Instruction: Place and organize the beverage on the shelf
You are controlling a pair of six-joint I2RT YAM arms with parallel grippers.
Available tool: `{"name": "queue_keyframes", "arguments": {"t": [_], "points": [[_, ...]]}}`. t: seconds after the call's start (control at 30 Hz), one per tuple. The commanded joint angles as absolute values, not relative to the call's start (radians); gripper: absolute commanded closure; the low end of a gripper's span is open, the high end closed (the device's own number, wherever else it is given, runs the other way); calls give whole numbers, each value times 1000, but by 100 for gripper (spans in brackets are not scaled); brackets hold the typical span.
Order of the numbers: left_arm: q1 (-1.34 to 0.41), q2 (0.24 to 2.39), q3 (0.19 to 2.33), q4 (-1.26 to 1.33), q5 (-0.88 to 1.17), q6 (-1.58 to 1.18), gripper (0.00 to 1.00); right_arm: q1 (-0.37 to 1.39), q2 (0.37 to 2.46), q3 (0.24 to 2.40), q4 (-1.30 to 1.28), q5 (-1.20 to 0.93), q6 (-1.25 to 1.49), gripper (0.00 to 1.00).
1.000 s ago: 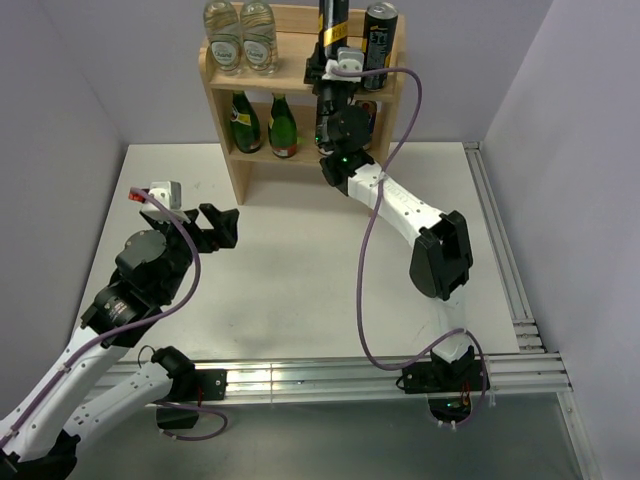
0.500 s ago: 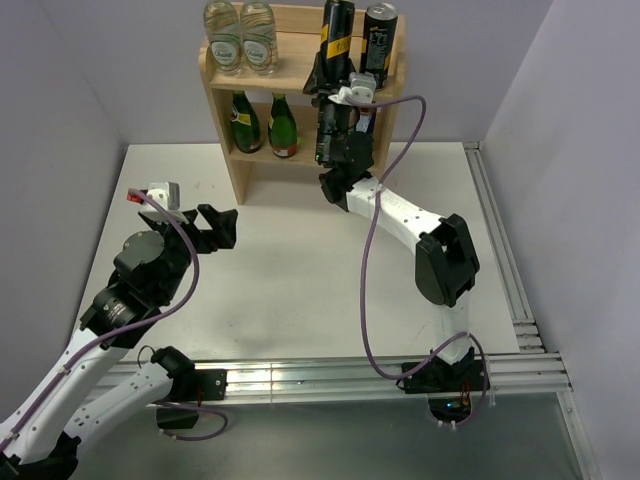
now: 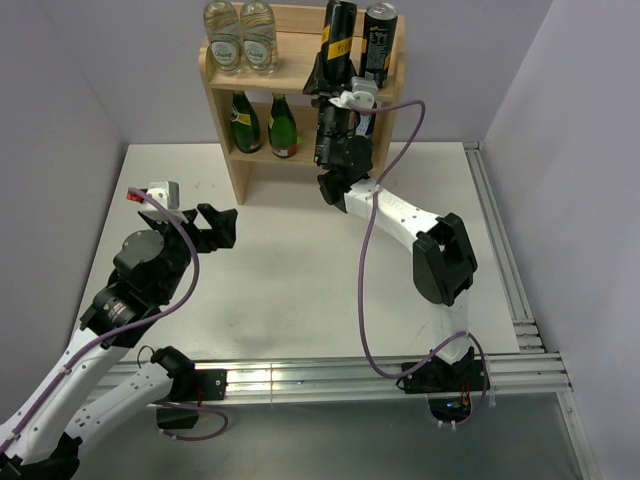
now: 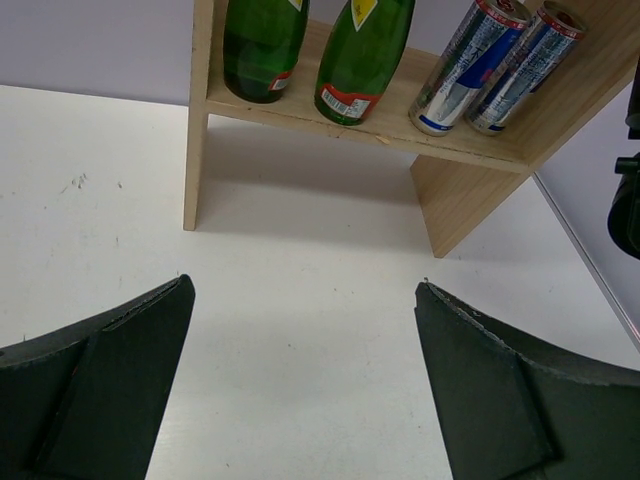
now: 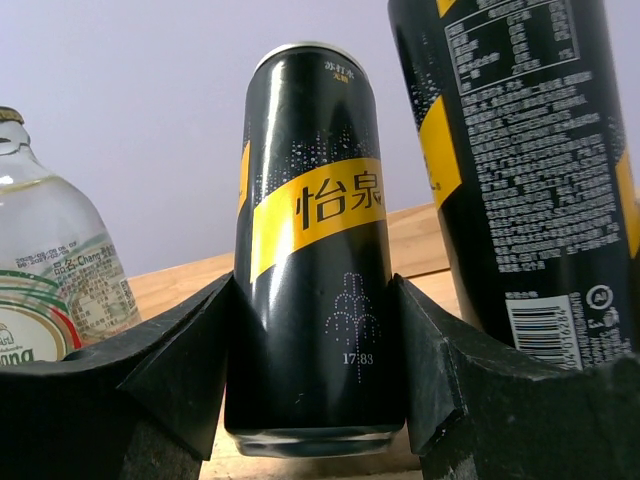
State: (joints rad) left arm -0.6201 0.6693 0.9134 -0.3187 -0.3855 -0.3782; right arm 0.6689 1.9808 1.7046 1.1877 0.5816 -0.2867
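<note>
The wooden shelf (image 3: 240,170) stands at the table's far edge. My right gripper (image 3: 335,88) is shut on a tall black can with a yellow band (image 3: 337,32) and holds it upright on the top board, left of a second black can (image 3: 379,38). In the right wrist view the fingers (image 5: 185,370) press both sides of the held can (image 5: 315,250), whose base sits at the wooden board (image 5: 180,285). My left gripper (image 3: 220,225) is open and empty above the table; in its own view it (image 4: 305,380) faces the shelf (image 4: 470,200).
Two clear water bottles (image 3: 240,38) stand at the top board's left. The lower board holds two green bottles (image 3: 265,122), which also show in the left wrist view (image 4: 362,50), and two silver-blue cans (image 4: 490,70). Grey walls close in both sides.
My right gripper has shifted the black can slightly over the top board, then stayed nearly still. The left arm has not moved.
</note>
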Motion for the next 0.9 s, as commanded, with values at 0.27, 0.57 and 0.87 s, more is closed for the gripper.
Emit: {"name": "queue_keyframes", "arguments": {"t": [0.27,0.57,0.87], "points": [[-583,663,907,-282,-354,-357,1,756,2059,1721,994,652,-446,100],[-575,661,902,-287,-365,-357,1,827,1951,1683,1063,646,-540,100],[-575,670,902,-287,-362,-357,1,905,1835,1559,1196,721,-658,100]]}}
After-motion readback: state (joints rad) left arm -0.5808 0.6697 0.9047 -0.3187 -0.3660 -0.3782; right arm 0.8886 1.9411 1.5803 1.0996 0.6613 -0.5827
